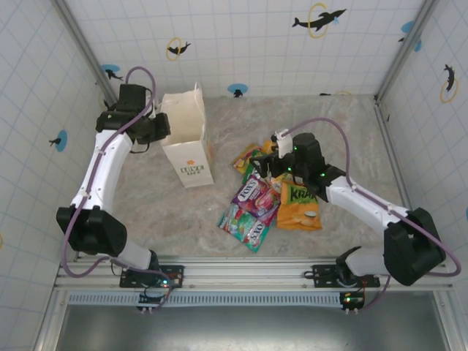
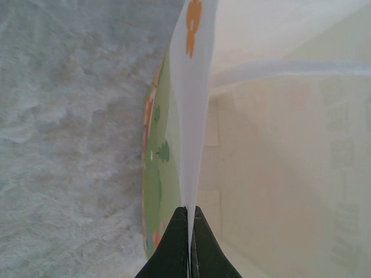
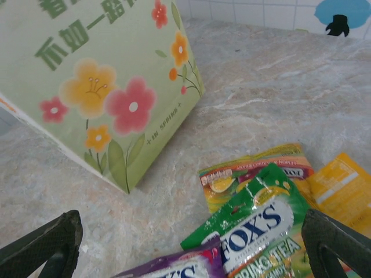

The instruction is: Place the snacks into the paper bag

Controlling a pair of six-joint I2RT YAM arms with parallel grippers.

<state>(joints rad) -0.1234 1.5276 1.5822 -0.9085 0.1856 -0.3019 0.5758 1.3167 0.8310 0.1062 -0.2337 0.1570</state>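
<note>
- White paper bag (image 1: 186, 139) near the table's (image 1: 146, 219) far-left corner, "IN SPRING" on its side, left gripper (image 2: 189, 243) clamped on its rim.
- snacks (image 1: 263, 201) mid-table, green packet (image 3: 261, 226) says "FOX'S", right gripper (image 1: 265, 167) wide open above.

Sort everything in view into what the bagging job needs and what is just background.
Job:
paper bag
snacks in a pile, including the orange packet and green Fox's packet
left gripper, shut on the bag's wall
right gripper, open over the snacks

Background:
dolphin stickers on the tiled walls
marble table top
</note>
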